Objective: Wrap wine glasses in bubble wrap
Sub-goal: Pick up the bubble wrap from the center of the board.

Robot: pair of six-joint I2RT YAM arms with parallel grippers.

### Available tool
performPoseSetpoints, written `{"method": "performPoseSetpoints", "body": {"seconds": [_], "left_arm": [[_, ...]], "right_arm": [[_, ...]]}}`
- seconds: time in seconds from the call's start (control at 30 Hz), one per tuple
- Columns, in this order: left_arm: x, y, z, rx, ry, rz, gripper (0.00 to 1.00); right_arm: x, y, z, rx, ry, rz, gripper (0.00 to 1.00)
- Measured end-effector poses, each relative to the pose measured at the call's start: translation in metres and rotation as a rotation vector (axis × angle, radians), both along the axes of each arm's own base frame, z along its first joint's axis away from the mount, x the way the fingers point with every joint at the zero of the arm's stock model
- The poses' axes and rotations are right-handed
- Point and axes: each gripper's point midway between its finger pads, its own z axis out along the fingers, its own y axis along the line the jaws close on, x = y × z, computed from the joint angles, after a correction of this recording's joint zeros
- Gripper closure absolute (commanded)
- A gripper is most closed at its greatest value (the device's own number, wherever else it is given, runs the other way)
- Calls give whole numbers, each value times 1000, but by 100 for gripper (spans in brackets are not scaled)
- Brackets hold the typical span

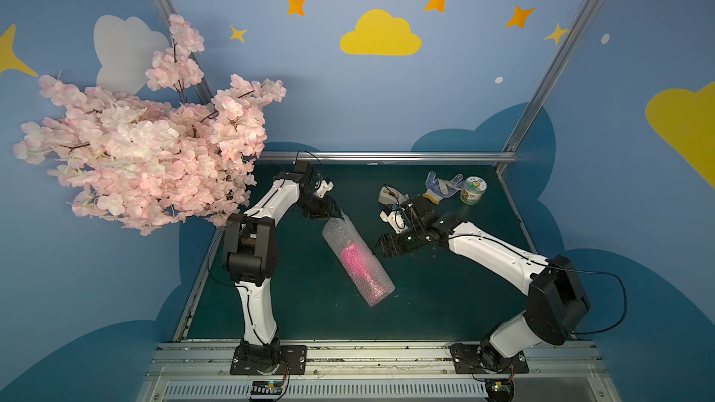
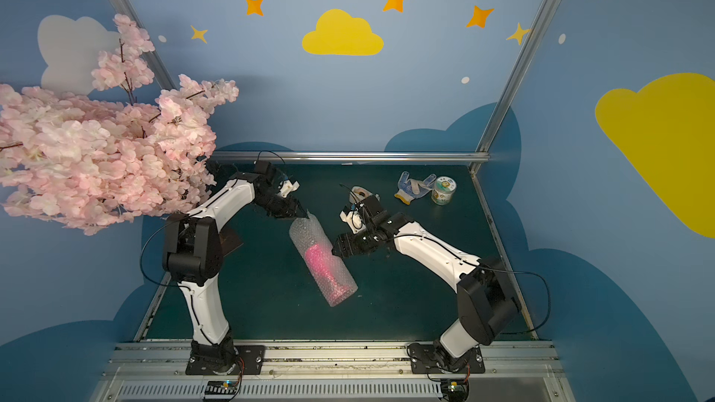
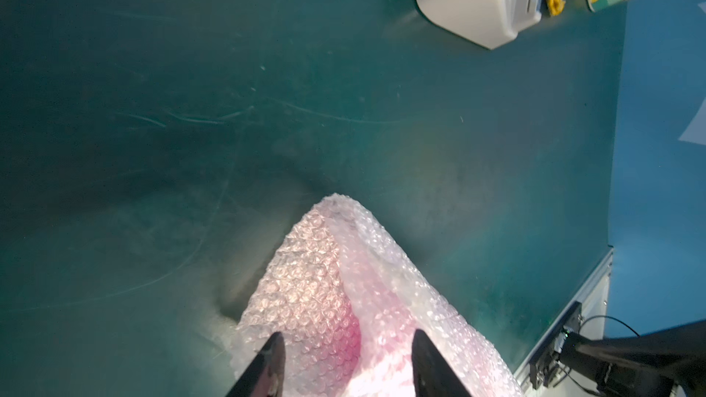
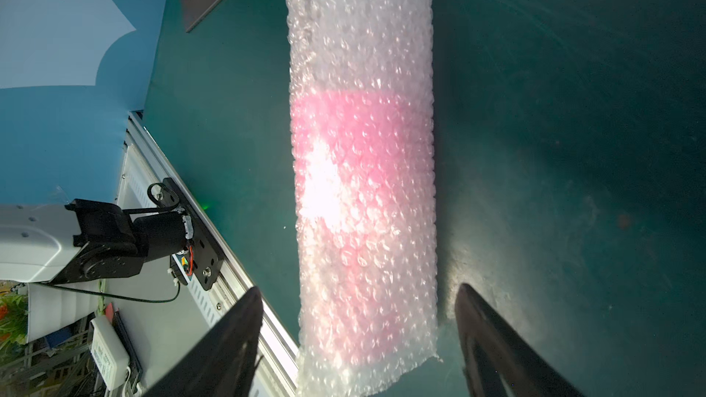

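The bubble wrap point(image 1: 336, 235) point(image 2: 305, 233) is rolled into a tube lying slantwise mid-table. The pink wine glass point(image 1: 354, 261) point(image 2: 321, 261) shows through it as a blurred shape point(image 4: 359, 147). My left gripper point(image 1: 338, 217) point(image 3: 348, 333) sits at the tube's far end, jaws half closed. Both fingers press into the creased wrap point(image 3: 305, 280). My right gripper point(image 1: 376, 252) point(image 4: 359, 288) is at the tube's right side. It is open, with one finger on each side of the wrap point(image 4: 359, 32) and a gap at both.
A beige tape dispenser point(image 1: 387, 195) point(image 3: 466, 1), a blue-and-white glove point(image 1: 443, 187) and a printed can point(image 1: 472, 189) lie at the back right. A pink blossom branch point(image 1: 147, 148) overhangs the left rear; its dark base plate point(image 2: 230, 241) sits beside the left arm.
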Motion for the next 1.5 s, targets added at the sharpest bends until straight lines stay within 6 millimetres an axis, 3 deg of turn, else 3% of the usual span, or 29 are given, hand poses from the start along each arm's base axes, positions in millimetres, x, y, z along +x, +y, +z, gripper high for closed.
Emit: {"method": "performPoseSetpoints", "body": {"seconds": [0.37, 0.67, 1.0, 1.23, 1.5], "left_arm": [[-15, -18, 4, -121, 38, -84, 54], [-22, -22, 3, -123, 72, -85, 77], [-26, -44, 24, -30, 38, -132, 98], [-15, -61, 74, 75, -100, -150, 98], [-14, -99, 174, 236, -397, -195, 98]], "right_arm": [[-12, 7, -6, -4, 60, -13, 36], [-48, -2, -41, -64, 170, -5, 35], [-50, -5, -24, -30, 135, -2, 29], [-53, -17, -16, -7, 79, 16, 26], [-34, -14, -14, 32, -22, 5, 26]]}}
